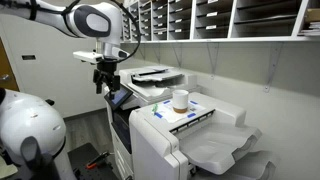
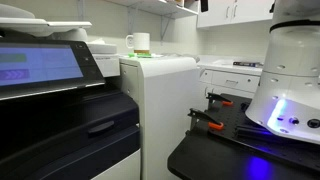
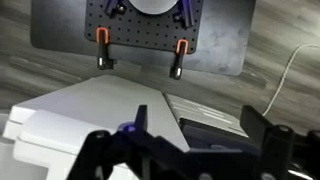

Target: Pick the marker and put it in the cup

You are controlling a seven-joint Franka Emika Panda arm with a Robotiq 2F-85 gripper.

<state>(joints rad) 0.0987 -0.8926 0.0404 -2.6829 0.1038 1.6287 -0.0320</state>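
The cup (image 1: 180,98) stands upright on the printer (image 1: 150,145) (visible in both exterior views); the gripper (image 1: 106,86) hangs at its 9 o'clock, well apart, jaws spread wide.

Cup (image 1: 180,98) atop the printer (image 1: 150,150), shelves (image 1: 200,18) behind, end effector (image 1: 106,88) off to its side

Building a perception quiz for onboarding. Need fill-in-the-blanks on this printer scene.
1. The cup stands upright on top of the ____.
2. The cup is cream-white above and ____ below.
3. The pincer hangs apart from the cup, its jaws ____.
Missing words: printer; tan-brown; open.
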